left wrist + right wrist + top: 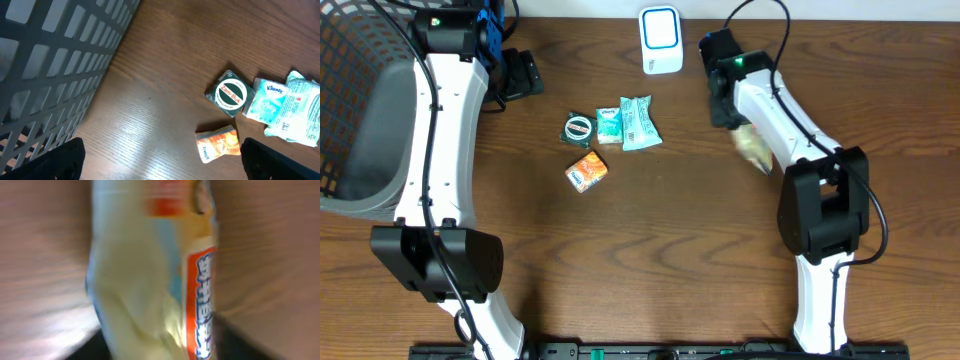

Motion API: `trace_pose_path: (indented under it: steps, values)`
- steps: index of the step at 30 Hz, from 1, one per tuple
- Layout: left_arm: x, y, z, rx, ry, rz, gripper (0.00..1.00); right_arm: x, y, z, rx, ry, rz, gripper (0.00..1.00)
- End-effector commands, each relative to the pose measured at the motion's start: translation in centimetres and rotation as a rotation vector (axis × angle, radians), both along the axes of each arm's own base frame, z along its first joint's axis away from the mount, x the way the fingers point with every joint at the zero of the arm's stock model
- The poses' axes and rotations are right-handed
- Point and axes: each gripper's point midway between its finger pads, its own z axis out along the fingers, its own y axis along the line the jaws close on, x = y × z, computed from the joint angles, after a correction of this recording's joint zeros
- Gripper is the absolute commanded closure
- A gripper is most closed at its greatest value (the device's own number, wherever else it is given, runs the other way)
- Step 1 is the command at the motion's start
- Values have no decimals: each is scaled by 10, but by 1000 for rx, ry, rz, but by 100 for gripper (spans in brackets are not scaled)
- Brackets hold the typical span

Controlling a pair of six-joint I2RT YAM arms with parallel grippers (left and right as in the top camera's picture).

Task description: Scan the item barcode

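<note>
A pale yellow packet (145, 280) with an orange label strip fills the right wrist view, heavily blurred. The dark fingers of my right gripper (160, 347) stand apart on either side of its lower end. From overhead the packet (755, 148) is a smear held in my right gripper (725, 108). The white scanner (661, 40) stands at the back edge, left of that gripper. My left gripper (162, 165) is open and holds nothing, hovering over bare wood near the basket; overhead it (523, 75) is at the back left.
A grey mesh basket (360, 110) occupies the left edge of the table. In the middle lie a square Zam-Buk box (579, 129), two teal tissue packs (632, 123) and an orange tissue pack (586, 172).
</note>
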Motion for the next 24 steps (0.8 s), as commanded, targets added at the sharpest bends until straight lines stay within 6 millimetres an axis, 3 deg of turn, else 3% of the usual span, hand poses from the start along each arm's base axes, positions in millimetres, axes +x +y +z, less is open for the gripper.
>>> trace_pose_path:
  steps: [1, 4, 7, 10, 16, 24]
  values:
    - [0, 3, -6, 15, 20, -3, 2, 1, 53, 19, 244, 16, 83, 27]
    - [0, 3, -6, 14, 20, -3, 2, 8, 53, 52, 269, -15, 76, 26]
    - [0, 3, -6, 14, 20, -3, 3, 20, 38, 82, 279, -67, 56, 9]
    - [0, 3, -6, 14, 20, -3, 2, 30, 12, 89, 264, -85, 57, 6]
    - [0, 3, -6, 15, 20, -3, 2, 23, -17, 50, 325, 4, 2, 8]
    - [0, 3, -6, 15, 20, -3, 2, 7, -15, -27, 351, 61, -9, 11]
